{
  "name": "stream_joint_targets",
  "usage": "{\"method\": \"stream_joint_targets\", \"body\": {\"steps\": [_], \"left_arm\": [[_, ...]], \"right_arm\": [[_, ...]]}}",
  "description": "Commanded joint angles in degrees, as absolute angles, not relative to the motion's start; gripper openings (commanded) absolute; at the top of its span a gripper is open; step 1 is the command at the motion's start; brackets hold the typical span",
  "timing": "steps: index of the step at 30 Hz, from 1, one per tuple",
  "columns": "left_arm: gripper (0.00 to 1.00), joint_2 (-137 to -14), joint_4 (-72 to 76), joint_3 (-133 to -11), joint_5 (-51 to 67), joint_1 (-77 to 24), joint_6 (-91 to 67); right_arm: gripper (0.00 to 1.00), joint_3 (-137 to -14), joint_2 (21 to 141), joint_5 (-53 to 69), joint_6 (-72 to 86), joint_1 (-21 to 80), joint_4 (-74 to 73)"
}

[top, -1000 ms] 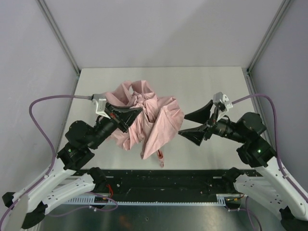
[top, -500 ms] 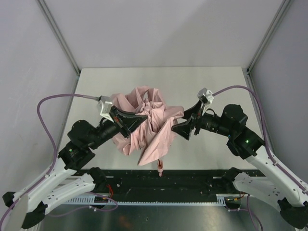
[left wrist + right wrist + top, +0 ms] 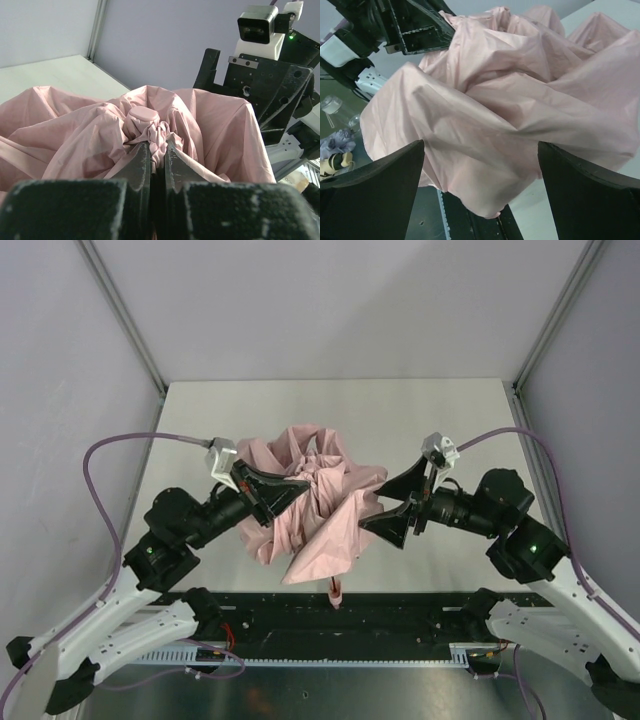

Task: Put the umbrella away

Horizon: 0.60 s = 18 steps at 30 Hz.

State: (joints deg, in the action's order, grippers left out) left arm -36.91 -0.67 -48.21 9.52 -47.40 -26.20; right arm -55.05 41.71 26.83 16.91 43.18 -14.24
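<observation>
Pink cloth, crumpled and half collapsed, is what I am looking down on from above. The umbrella (image 3: 315,515) is hanging above the counter (image 3: 430,410) between my two arms, and its small handle (image 3: 334,590) is poking out towards my bases. My left fingers (image 3: 272,485) are pinching shut on the canopy from its left side. I judge they are anchoring it so the loose cloth can be gathered. My right fingers (image 3: 408,482) are standing wide apart at the canopy's right edge, gripping nothing, placed as if to take in a fold. Cloth is burying the shaft and ribs, so I cannot tell how far the frame is folded.

From my left wrist, my fingers (image 3: 139,165) are clamping a bunch of puckered fabric. The round pink cap (image 3: 142,116) is sitting just beyond their tips. Whether any metal is lying inside the pinch I cannot say. My right arm's wrist block (image 3: 265,95) is looming past the canopy, off to the right of the fingers.

From my right wrist, my fingers (image 3: 375,187) are framing the lower corners, spread wide, with a sagging fold hanging between and beyond them. I cannot make out whether either tip is touching cloth. My left arm (image 3: 415,27) is showing dark above the canopy, and the clutter below the counter edge is too blurred to name.
</observation>
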Motion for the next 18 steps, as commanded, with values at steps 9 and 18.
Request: {"method": "stream_joint_targets", "body": {"steps": [9,18], "left_arm": [[0.00,-38.42,11.63,-47.36,24.43,-46.53,-30.81],[0.00,-38.99,19.46,-44.84,31.18,-46.54,-33.80]], "right_arm": [[0.99,-57.47,52.36,22.23,19.72,45.58,-1.30],[0.99,-57.40,58.17,28.59,20.94,48.42,7.26]]}}
